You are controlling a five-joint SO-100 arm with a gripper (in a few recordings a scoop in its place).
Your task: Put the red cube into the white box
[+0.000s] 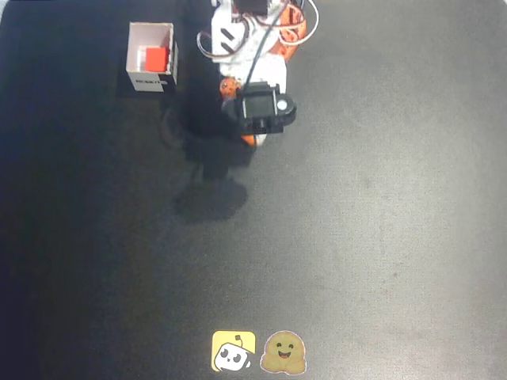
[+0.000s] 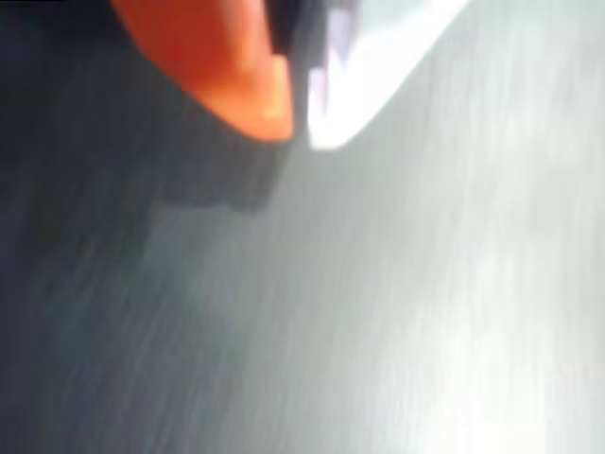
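Observation:
The red cube (image 1: pixel 154 58) lies inside the white box (image 1: pixel 136 39), which stands at the back left of the overhead view with its dark label facing the front. My gripper (image 1: pixel 248 140) hangs to the right of the box, a good way apart from it, mostly hidden under the black wrist camera housing. The blurred wrist view shows the gripper (image 2: pixel 299 130) with its orange fingertip (image 2: pixel 257 99) and white fingertip (image 2: pixel 352 112) drawn together above the dark mat, nothing between them.
The arm's base with white and orange parts and cables (image 1: pixel 253 32) sits at the back centre. Two stickers (image 1: pixel 258 352) lie at the front edge of the black mat (image 1: pixel 380 222). The arm's shadow falls to its left and front left.

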